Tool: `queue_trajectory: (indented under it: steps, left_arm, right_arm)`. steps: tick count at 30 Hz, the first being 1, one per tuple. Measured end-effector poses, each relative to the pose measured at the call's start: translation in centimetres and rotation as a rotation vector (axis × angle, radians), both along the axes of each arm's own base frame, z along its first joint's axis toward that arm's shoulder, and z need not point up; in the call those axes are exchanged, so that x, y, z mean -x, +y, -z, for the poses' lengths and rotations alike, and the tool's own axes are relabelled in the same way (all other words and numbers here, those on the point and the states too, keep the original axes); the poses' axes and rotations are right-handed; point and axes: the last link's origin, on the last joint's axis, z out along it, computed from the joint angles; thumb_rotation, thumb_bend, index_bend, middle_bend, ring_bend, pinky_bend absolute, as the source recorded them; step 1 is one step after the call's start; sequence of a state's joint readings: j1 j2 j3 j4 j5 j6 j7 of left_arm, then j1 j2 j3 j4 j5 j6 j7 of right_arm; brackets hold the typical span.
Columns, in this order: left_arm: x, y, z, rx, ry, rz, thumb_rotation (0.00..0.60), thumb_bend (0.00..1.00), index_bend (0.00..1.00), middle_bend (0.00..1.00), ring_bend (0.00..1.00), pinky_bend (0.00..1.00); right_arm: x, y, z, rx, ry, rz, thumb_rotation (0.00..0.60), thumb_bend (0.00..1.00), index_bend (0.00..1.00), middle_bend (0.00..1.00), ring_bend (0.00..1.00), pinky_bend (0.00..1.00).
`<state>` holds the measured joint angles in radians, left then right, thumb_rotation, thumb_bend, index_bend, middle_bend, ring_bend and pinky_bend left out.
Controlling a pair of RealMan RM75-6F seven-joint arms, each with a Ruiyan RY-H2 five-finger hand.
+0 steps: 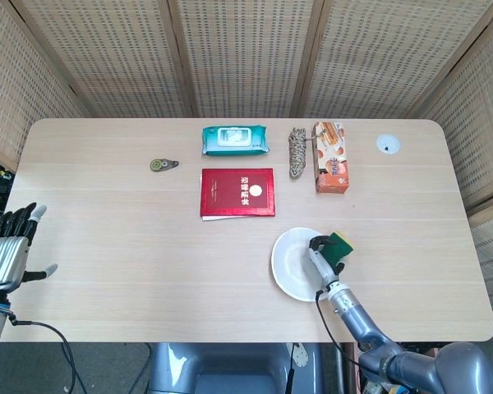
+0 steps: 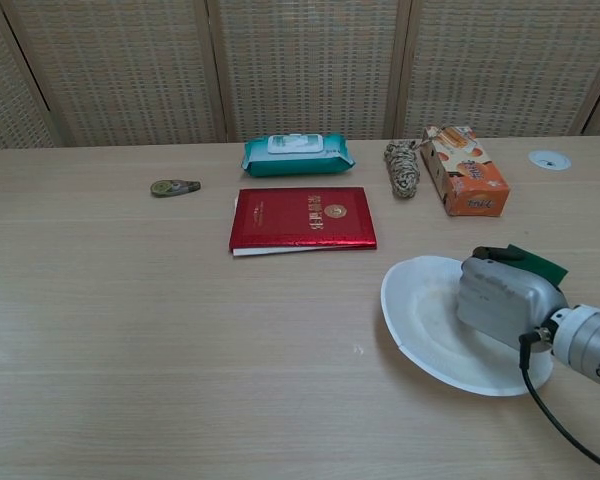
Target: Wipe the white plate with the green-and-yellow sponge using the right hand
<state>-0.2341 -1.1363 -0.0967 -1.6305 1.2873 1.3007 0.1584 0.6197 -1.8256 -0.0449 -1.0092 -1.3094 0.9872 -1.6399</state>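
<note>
**Plate free to slide under the wipe**

I have the right hand over the right part of the white plate, its fingers curled around the green-and-yellow sponge. In the chest view only a green corner of the sponge pokes out past the knuckles on the far right side; in the head view the green top and a yellow edge show at the plate's right rim. Whether the sponge face is actually pressed flat on the plate I cannot tell — the back of the hand hides the contact.

My main worry is the plate itself. Nothing pins it to the table, and the left hand hangs off the near left corner, fingers spread and holding nothing, well apart from the work. I judge that a sideways stroke with any downward load drags the plate along instead of wiping it, and a push at the rim could tip the left edge up.

Second risk: the sponge sits at the rim rather than the middle, so a stroke to the right would run it off onto bare wood.

Third — a push toward the far side sends the plate toward the red booklet and the orange box, both near enough to be nudged.
</note>
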Motion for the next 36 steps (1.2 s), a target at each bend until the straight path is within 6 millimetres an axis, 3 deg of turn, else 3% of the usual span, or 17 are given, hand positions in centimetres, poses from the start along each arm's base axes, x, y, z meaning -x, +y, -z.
queue_trajectory:
  steps: [9, 18, 27, 36]
  left_arm:
    - [0.0, 0.0, -0.2, -0.002, -0.007, 0.003, 0.6, 0.0, 0.0, 0.0, 0.0, 0.0]
    - [-0.2, -0.3, -0.2, 0.004, -0.016, 0.014, 0.6, 0.0, 0.0, 0.0, 0.0, 0.0]
    - [-0.5, -0.6, -0.4, 0.003, -0.021, 0.025, 0.6, 0.0, 0.0, 0.0, 0.0, 0.0]
    - [-0.6, -0.7, -0.3, 0.007, -0.019, 0.026, 0.6, 0.0, 0.0, 0.0, 0.0, 0.0]
  right_arm:
    - [-0.9, 0.2, -1.0, 0.018, -0.047, -0.026, 0.6, 0.3, 0.48, 0.48, 0.42, 0.59]
    - [-3.7, 0.9, -4.5, 0.009, -0.186, -0.066, 0.6, 0.3, 0.48, 0.48, 0.42, 0.59]
    - [-3.8, -1.5, -7.6, 0.013, -0.342, 0.006, 0.6, 0.3, 0.48, 0.48, 0.42, 0.59]
    - [-1.1, -6.1, -9.7, 0.047, -0.513, 0.2, 0.6, 0.3, 0.48, 0.46, 0.42, 0.58]
